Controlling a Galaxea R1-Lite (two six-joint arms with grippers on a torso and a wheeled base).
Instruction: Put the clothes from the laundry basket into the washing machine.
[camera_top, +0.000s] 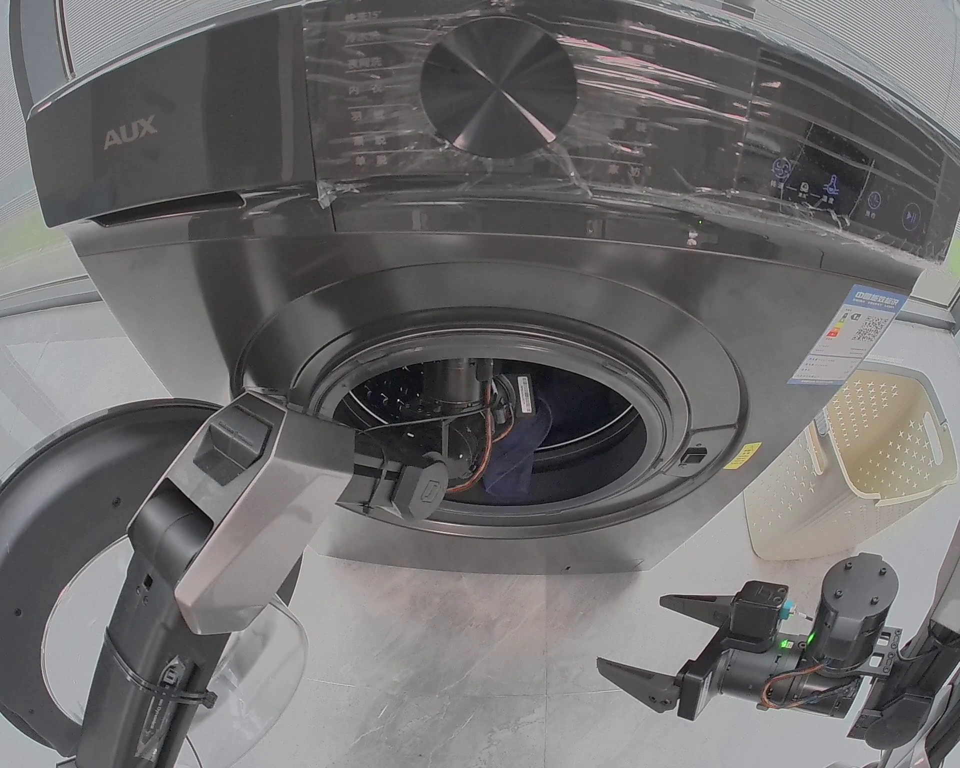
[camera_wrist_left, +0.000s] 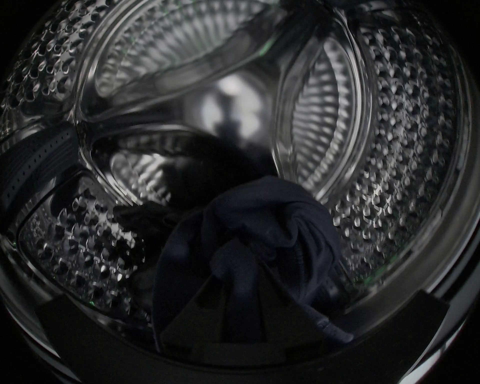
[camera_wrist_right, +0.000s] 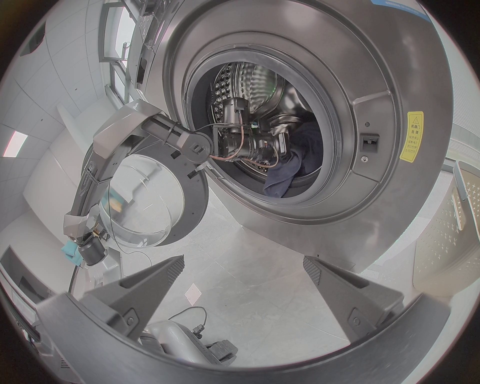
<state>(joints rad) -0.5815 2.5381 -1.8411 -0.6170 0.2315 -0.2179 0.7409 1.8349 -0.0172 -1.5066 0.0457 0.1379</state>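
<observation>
Navy garment (camera_wrist_left: 275, 220) sits bunched inside the drum (camera_wrist_left: 400, 150) of the washing machine (camera_top: 600, 300), pinched by the left gripper (camera_wrist_left: 240, 272) on an arm stretched through the door opening, while the right gripper (camera_top: 632, 632) hangs with jaws wide above the floor (camera_top: 450, 640) near the laundry basket (camera_top: 880, 440)

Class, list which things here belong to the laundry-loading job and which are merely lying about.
Job: washing machine, dark garment, laundry basket, left gripper, right gripper.
Lying about: floor cable, yellow sticker.
</observation>
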